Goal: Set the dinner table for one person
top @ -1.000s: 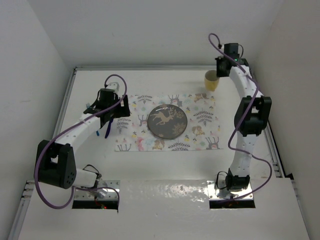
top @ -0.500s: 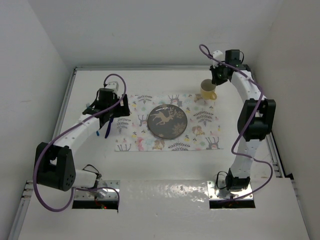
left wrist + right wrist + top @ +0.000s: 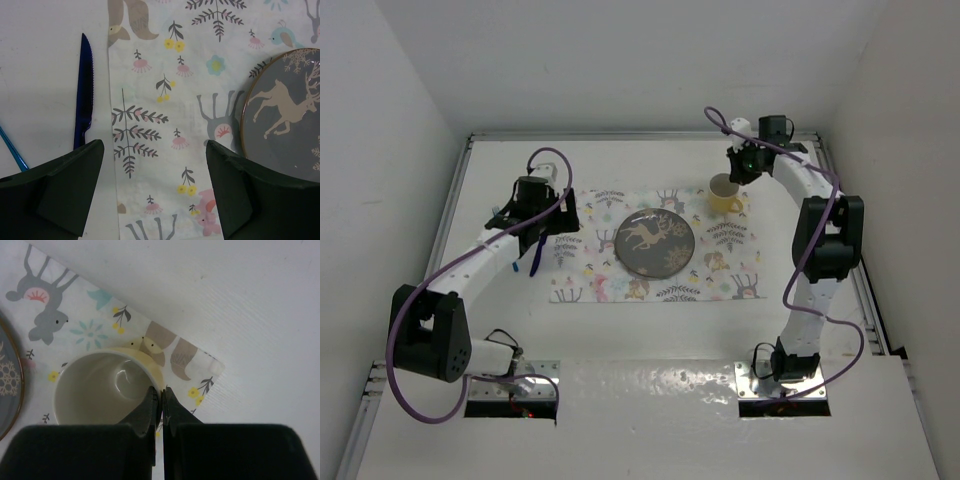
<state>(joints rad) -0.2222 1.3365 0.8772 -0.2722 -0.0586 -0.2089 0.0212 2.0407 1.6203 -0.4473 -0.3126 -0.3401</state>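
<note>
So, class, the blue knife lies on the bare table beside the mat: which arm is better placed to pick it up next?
Left. The left tool, open, hangs just beside the blue knife; the right tool is shut on the yellow mug across the mat.

White walls [image 3: 620, 60] are closing in the dinner table [image 3: 620, 165] on its far, left and right edges. Metal rails [image 3: 620, 135] are running along those edges. Soft even light is falling.
</note>
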